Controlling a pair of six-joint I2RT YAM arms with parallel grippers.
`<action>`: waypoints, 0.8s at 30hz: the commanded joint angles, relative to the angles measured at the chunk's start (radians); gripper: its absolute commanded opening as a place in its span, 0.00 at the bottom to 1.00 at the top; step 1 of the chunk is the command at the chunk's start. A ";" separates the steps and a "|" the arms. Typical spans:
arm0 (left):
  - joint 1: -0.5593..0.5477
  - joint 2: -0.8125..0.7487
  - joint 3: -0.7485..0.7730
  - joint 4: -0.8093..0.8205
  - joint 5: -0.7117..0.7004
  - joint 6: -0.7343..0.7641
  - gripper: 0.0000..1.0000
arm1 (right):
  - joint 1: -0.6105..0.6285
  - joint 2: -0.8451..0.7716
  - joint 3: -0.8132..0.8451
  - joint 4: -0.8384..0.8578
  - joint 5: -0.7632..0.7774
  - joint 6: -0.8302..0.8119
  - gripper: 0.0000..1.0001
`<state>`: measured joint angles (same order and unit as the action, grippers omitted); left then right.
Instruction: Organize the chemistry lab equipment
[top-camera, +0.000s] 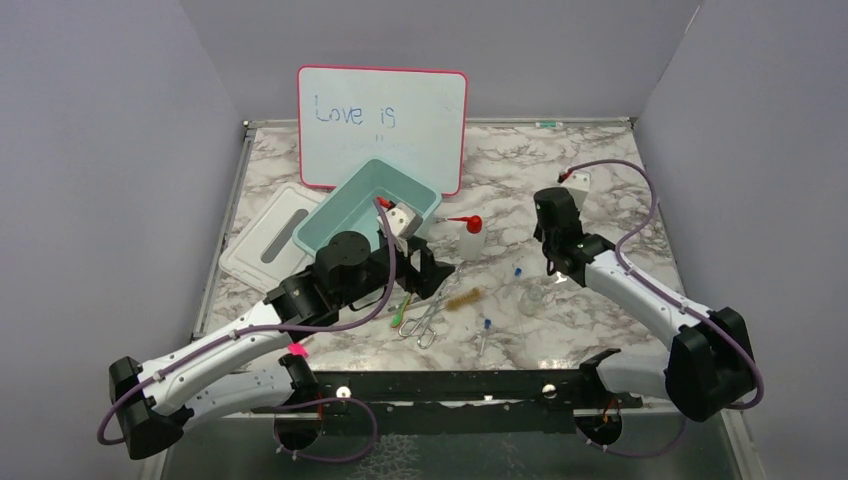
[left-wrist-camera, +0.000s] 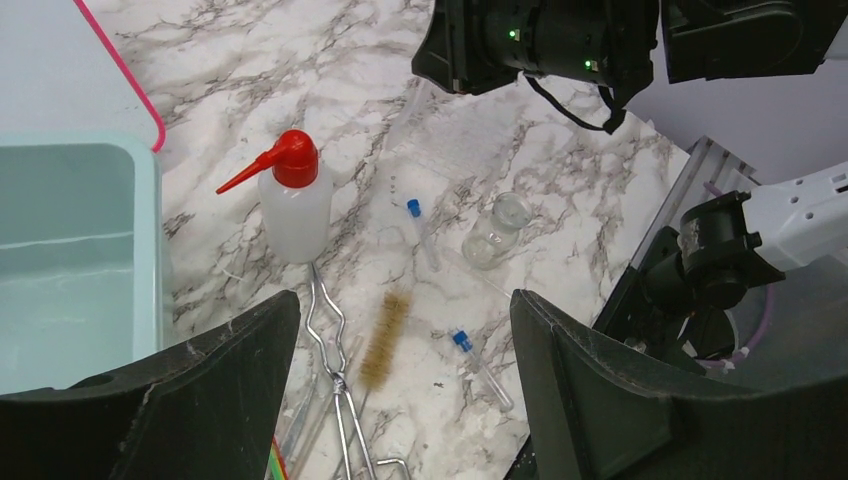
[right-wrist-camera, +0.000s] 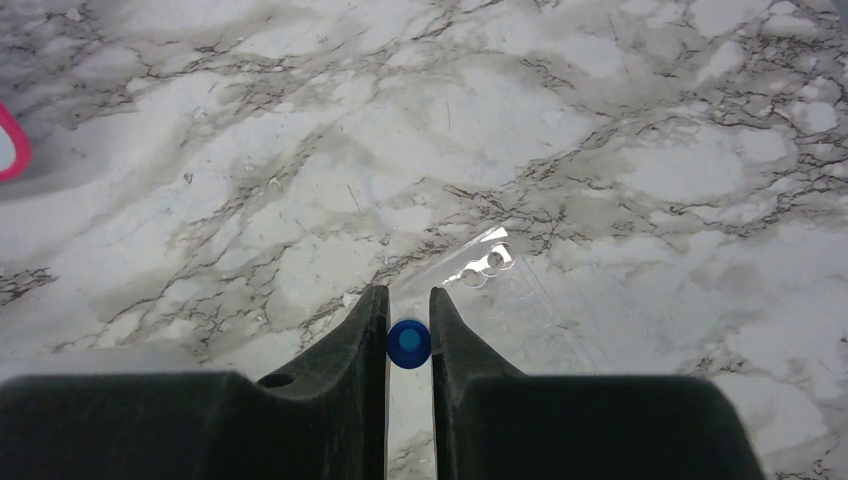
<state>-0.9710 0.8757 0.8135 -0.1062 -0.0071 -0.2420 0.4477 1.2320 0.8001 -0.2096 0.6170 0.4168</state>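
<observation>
Right wrist view: right gripper (right-wrist-camera: 408, 296) almost closed, pinching a blue-capped tube (right-wrist-camera: 409, 342) over the tabletop (right-wrist-camera: 250, 150).
Left gripper (left-wrist-camera: 400, 310): wide open, holds nothing.
Below it: tongs (left-wrist-camera: 338, 382), brush (left-wrist-camera: 383, 338), second tube (left-wrist-camera: 478, 362), all lying on tabletop.
Farther: squeeze bottle (left-wrist-camera: 293, 205) upright, flask (left-wrist-camera: 495, 230), third tube (left-wrist-camera: 420, 225) between them.
Left side: bin (left-wrist-camera: 70, 250), whiteboard (left-wrist-camera: 60, 60) corner behind it.

The teal bin (top-camera: 335, 205) sits on the marble table (top-camera: 600, 150). The pink-framed whiteboard (top-camera: 382, 125) (it reads "Love is") stands just behind it, and a white lid (top-camera: 268, 237) lies at its left. The squeeze bottle (top-camera: 469, 238) stands right of the bin. The brush (top-camera: 461, 299), tongs (top-camera: 428, 322), flask (top-camera: 535, 298), a blue-capped tube (top-camera: 519, 271) and a second tube (top-camera: 484, 330) lie in front of the bin, to its right. The left gripper (top-camera: 440, 272) hangs off the bin's near right corner, and the right gripper (top-camera: 552, 265) is well right of the bin.
</observation>
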 joint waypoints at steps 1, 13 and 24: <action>-0.001 0.012 0.023 0.039 0.042 0.013 0.80 | -0.003 0.029 -0.054 0.149 0.046 0.033 0.08; -0.001 0.016 0.007 0.054 0.032 -0.008 0.80 | -0.002 0.146 -0.109 0.278 0.060 0.057 0.07; -0.001 0.015 0.017 0.039 0.015 -0.010 0.80 | -0.003 0.100 -0.094 0.164 0.073 0.117 0.06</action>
<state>-0.9710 0.8959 0.8131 -0.0849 0.0135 -0.2478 0.4477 1.3693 0.7044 0.0200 0.6670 0.4976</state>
